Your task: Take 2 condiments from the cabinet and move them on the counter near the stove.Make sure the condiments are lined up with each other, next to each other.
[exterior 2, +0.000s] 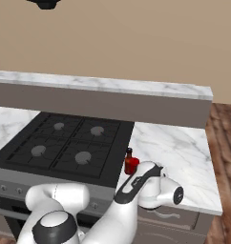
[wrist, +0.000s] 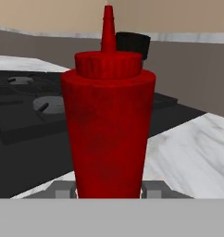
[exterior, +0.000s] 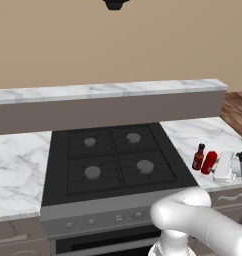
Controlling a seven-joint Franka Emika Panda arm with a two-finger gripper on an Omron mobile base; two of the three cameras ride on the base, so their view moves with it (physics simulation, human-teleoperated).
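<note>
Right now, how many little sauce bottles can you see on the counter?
2. The sauce bottle with the dark cap stands on the counter just right of the stove. The red squeeze bottle stands right beside it, in the tool.

Jaws low, clamped on red bottle (wrist: 108,129)

The white marble counter (exterior: 190,134) flanks the black stove (exterior: 110,157). At the stove's three o'clock, the sauce bottle (exterior: 198,157) and the red squeeze bottle (exterior: 209,162) stand upright, side by side.
</note>
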